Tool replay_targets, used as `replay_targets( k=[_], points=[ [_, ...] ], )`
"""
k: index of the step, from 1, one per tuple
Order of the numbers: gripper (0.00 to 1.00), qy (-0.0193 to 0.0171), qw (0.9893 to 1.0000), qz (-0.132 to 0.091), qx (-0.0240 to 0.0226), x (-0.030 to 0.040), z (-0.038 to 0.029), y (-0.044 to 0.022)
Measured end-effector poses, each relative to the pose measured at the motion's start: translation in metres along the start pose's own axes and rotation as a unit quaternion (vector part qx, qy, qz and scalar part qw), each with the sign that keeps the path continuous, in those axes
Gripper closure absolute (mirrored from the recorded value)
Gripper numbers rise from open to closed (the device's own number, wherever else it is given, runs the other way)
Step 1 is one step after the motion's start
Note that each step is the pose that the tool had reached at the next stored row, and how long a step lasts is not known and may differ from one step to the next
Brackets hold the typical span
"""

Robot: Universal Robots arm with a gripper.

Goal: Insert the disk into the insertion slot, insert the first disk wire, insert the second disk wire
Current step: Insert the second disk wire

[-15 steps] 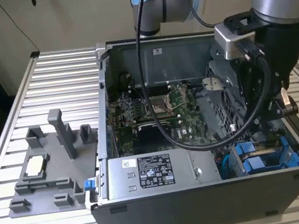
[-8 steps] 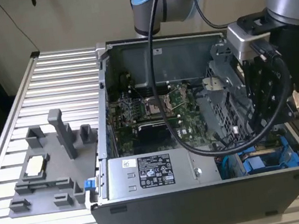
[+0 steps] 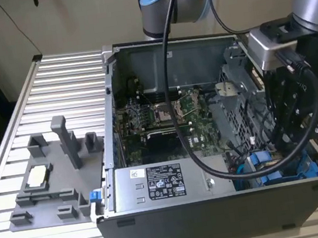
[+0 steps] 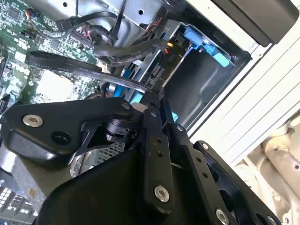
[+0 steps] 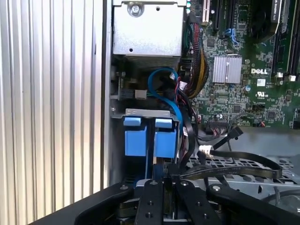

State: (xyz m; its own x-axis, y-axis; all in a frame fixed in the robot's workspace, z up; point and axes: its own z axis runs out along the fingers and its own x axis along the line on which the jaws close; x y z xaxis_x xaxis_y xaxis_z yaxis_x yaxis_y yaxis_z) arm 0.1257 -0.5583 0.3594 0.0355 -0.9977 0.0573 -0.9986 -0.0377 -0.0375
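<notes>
Cables (image 5: 187, 117) crowd claw (image 5: 164, 180) beside blue carrier (image 5: 150, 136).

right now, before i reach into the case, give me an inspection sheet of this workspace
surface: ribbed metal table, with the open case on it
job's things: blue carrier fronts sit in the drive bay; the drive body is hidden, so I cannot tell which one holds the disk
clutter: grey fixture tray at the exterior view's left of the case
hand: hand is down inside the case, at the bay, next to the carrier fronts
cables: blue cable loops by the bay; flat black cable is held in the hand; the arm's thick black cable hangs over the board
surroundings: plain wall behind; no people seen
</notes>
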Motion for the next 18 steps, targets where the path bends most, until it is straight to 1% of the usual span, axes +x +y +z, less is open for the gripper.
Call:
replay_targets(
  k=[1,2,6,7,8,9,12,15,16,17,18],
  points=[
    [0.84,-0.0007,1.0,0.001,-0.0001,0.0005,0.0,-0.0001],
    [0.84,-0.0042,1.0,0.002,0.0,0.0007,0.0001,-0.0001],
    [0.84,-0.0219,0.9997,0.007,0.0004,0.0016,0.0007,-0.0001],
    [0.84,-0.0258,0.9996,0.008,0.0005,0.002,0.0008,-0.0001],
    [0.84,-0.0284,0.9996,0.008,0.0005,0.0026,0.0009,-0.0001],
    [0.84,-0.0296,0.9995,0.009,0.0005,0.0037,0.001,-0.0001],
    [0.84,-0.0303,0.9995,0.009,-0.0001,0.0088,0.0015,-0.001],
    [0.84,-0.0306,0.9995,0.009,-0.0044,0.0128,0.0021,-0.0042],
    [0.84,-0.0322,0.9994,0.009,-0.0051,0.0134,0.0024,-0.0052],
    [0.84,-0.0366,0.9993,0.009,-0.005,0.0137,0.0029,-0.0056],
    [0.84,-0.0426,0.999,0.01,-0.0049,0.014,0.0033,-0.0055]
  ],
)
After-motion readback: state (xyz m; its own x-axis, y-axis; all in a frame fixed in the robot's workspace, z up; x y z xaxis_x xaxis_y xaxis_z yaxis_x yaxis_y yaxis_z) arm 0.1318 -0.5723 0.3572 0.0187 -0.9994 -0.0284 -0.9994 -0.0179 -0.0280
